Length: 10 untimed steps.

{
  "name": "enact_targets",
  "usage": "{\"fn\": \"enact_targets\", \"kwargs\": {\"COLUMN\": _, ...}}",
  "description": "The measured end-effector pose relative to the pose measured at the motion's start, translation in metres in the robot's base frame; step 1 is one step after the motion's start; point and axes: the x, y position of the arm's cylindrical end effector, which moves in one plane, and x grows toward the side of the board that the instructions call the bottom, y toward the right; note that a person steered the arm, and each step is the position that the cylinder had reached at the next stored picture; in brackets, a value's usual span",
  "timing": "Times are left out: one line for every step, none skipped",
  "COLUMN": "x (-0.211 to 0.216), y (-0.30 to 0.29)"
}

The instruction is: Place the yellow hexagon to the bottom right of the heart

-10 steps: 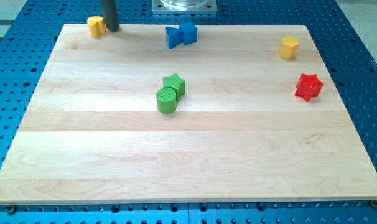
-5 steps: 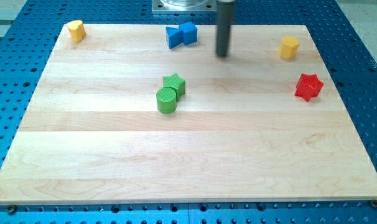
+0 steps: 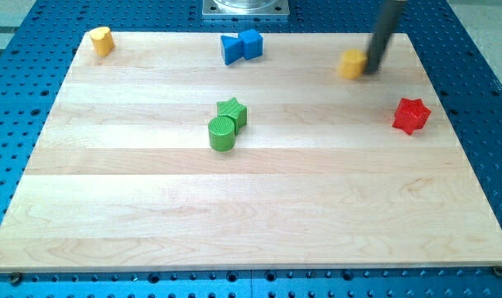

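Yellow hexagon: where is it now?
The yellow hexagon sits near the view's top right of the board, touching the left side of my tip, up-left of the red star and right of the blue blocks.

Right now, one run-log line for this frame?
my tip: against yellow hexagon, on its view-right side | yellow heart: board's top-left corner | hexagon far right of heart, not placed

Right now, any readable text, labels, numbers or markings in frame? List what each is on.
None readable. The wooden board, the blue perforated table and the metal plate at the view's top carry no text. The blocks are plain too: yellow hexagon beside my tip, yellow heart, red star.
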Motion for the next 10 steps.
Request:
{"fn": "enact_targets", "kwargs": {"x": 0.001, "y": -0.163}}
{"fn": "enact_targets", "kwargs": {"x": 0.013, "y": -0.325}}
{"fn": "enact_targets", "kwargs": {"x": 0.043, "y": -0.358}}
{"fn": "enact_targets", "kwargs": {"x": 0.064, "y": -0.398}}
{"fn": "enact_targets", "kwargs": {"x": 0.057, "y": -0.437}}
{"fn": "enact_targets", "kwargs": {"x": 0.05, "y": -0.416}}
{"fn": "enact_targets", "kwargs": {"x": 0.07, "y": -0.391}}
{"fn": "enact_targets", "kwargs": {"x": 0.027, "y": -0.382}}
{"fn": "enact_targets", "kwargs": {"x": 0.018, "y": -0.389}}
{"fn": "enact_targets", "kwargs": {"x": 0.031, "y": -0.383}}
